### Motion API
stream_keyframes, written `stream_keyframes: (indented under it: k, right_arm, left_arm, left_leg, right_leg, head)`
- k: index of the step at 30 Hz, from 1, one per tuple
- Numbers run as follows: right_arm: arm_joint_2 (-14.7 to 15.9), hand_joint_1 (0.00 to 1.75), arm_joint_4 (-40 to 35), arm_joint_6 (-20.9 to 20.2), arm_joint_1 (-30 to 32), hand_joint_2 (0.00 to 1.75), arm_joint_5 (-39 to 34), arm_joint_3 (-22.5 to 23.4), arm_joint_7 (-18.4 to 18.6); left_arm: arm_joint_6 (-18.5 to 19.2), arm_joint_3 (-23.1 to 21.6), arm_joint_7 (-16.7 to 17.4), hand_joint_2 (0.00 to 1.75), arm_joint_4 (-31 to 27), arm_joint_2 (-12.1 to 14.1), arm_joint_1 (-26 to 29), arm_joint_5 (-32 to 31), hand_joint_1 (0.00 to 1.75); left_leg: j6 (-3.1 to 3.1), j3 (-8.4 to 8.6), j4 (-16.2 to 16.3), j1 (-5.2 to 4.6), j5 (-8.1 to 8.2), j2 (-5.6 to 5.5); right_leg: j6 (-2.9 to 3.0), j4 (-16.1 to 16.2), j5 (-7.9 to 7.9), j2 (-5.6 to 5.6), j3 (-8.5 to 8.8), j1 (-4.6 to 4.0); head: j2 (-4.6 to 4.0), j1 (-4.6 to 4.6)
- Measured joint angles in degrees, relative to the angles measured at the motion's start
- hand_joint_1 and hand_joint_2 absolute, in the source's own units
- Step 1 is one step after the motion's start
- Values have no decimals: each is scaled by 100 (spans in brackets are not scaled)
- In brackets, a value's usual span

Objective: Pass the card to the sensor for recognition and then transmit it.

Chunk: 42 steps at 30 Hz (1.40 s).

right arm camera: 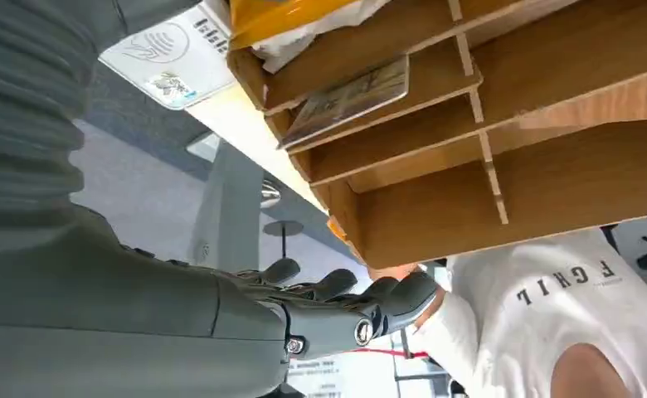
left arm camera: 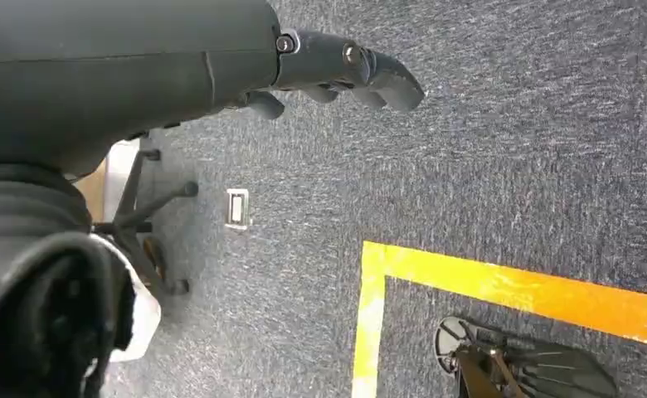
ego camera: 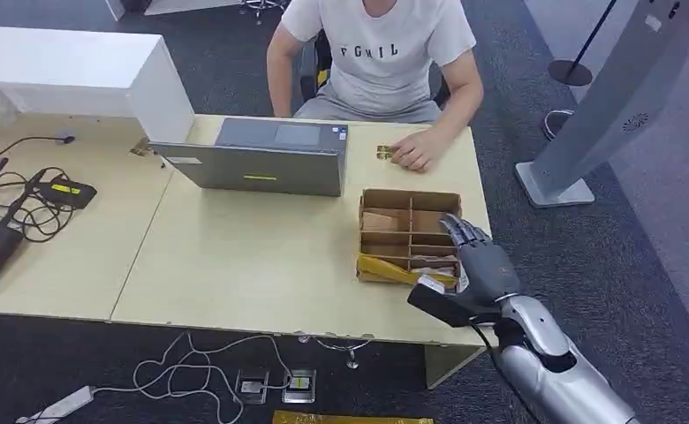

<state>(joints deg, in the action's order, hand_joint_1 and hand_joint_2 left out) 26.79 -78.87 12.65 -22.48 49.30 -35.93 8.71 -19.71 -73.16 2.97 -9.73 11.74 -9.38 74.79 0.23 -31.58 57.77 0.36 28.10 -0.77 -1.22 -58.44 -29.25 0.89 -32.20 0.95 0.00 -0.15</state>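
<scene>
A: Where is the card?
B: A printed flat card [right arm camera: 349,99] lies in a near slot of the brown cardboard divided box [ego camera: 409,235].
A: And the hands?
B: The right hand [ego camera: 475,269] is beside the box's right edge, fingers extended, empty. The left hand [left arm camera: 337,73] hangs above the carpet, fingers loosely curved, holding nothing.

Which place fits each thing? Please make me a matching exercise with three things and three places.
Things:
1. grey laptop
2. brown wooden divided box
3. right robot hand

Places:
A. at the box's right side, near the table edge
B. on the table, in front of the seated person's hand
C. on the table, left of the box

Pairs: 1-C, 2-B, 3-A
</scene>
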Motion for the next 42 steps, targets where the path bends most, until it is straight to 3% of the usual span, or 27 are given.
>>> stream_keyframes:
  k: [22, 32, 42]
  right_arm:
    - [-392, 0, 609, 121, -269, 175, 14, 2, -292]
    - [-432, 0, 673, -227, -343, 175, -198, 9, -156]
    - [-423, 0, 673, -225, -354, 175, -157, 59, -88]
  left_arm:
    - [42, 0, -61, 0, 0, 2, 0, -15, 0]
    - [44, 0, -61, 0, 0, 20, 1, -15, 0]
    - [48, 0, -61, 0, 0, 24, 1, -17, 0]
  left_leg:
    - [-2, 0, 0, 0, -1, -1]
    - [-2, 1, 0, 0, -2, 0]
    - [-2, 3, 0, 0, -2, 0]
  right_leg:
    - [0, 0, 0, 2, 1, 0]
    - [0, 0, 0, 1, 1, 0]
    - [0, 0, 0, 0, 0, 0]
  head:
    - [0, 0]
    - [0, 0]
    - [0, 0]
